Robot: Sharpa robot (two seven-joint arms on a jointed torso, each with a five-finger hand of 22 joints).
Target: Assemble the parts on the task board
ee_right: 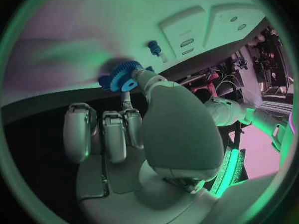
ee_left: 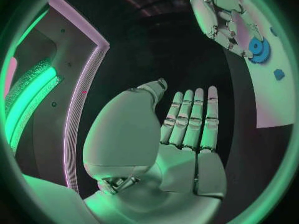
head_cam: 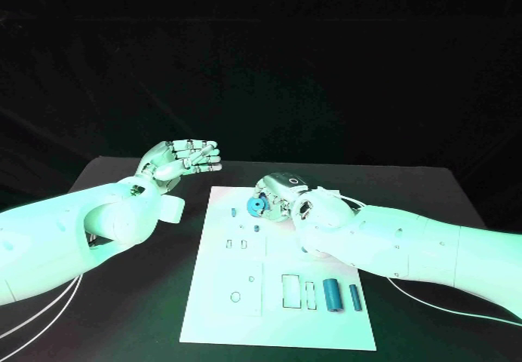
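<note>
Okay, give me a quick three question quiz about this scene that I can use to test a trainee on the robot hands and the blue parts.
1. True or false: the left robot hand holds a blue part.
2. Which part is at the right robot hand? A) blue gear B) blue cylinder C) nothing
3. Fill in: the two blue cylinders lie on the near end of the white ____.

Key:
1. False; it hangs open above the black table, beside the board.
2. A; fingers touch the gear at the board's far end.
3. Task board.
</note>
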